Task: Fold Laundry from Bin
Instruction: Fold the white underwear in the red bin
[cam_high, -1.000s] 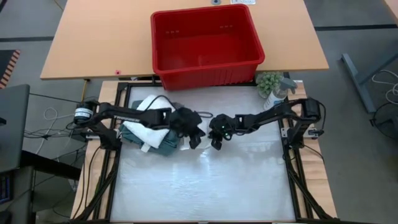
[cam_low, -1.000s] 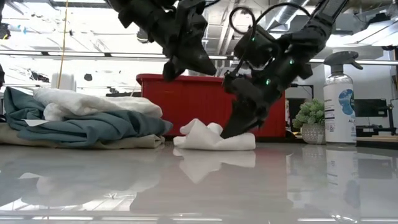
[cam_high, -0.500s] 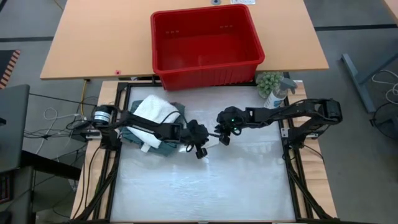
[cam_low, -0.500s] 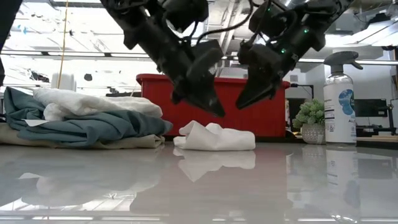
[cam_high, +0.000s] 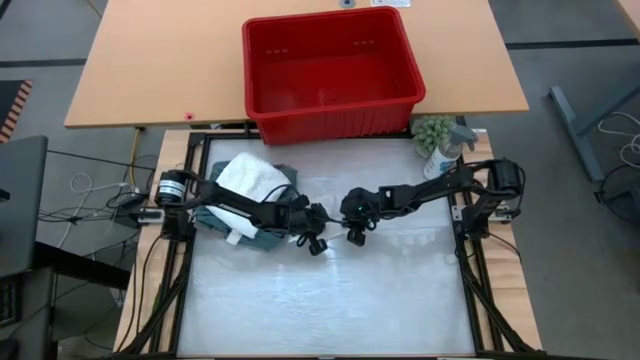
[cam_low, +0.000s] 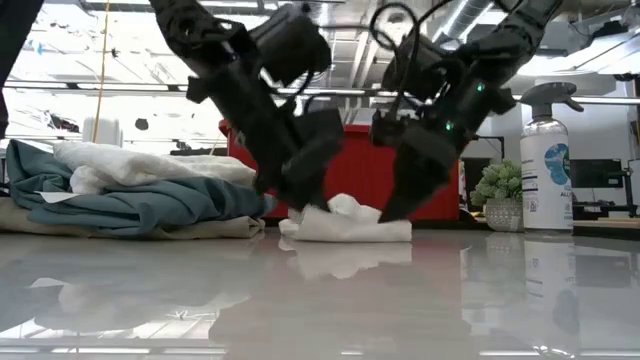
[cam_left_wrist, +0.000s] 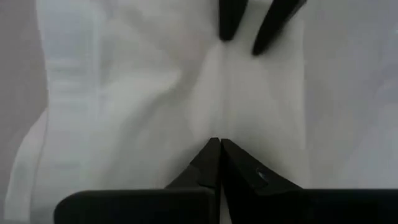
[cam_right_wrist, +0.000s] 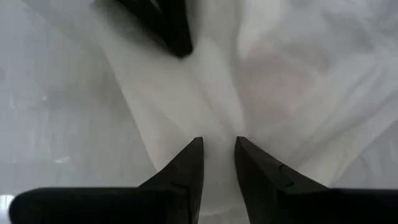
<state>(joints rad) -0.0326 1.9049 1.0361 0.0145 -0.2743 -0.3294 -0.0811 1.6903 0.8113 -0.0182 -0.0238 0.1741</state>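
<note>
Between the two hands lies a small crumpled white cloth (cam_low: 345, 222) on the pale surface (cam_high: 330, 300). The left hand (cam_left_wrist: 219, 144) presses its tips down onto the cloth, fingers shut together with no fabric visibly pinched between them. The right hand (cam_right_wrist: 217, 144) rests on the cloth's opposite end, its fingers (cam_right_wrist: 186, 165) set a little apart with white fabric showing in the gap. Just behind the left hand sits a pile of laundry (cam_high: 245, 200), a white garment on a teal-green one over beige. Beyond both hands, on the wooden table, stands the red bin (cam_high: 330, 70). A spray bottle (cam_low: 548, 165) and small plant (cam_low: 500, 195) stand beyond the right hand.
</note>
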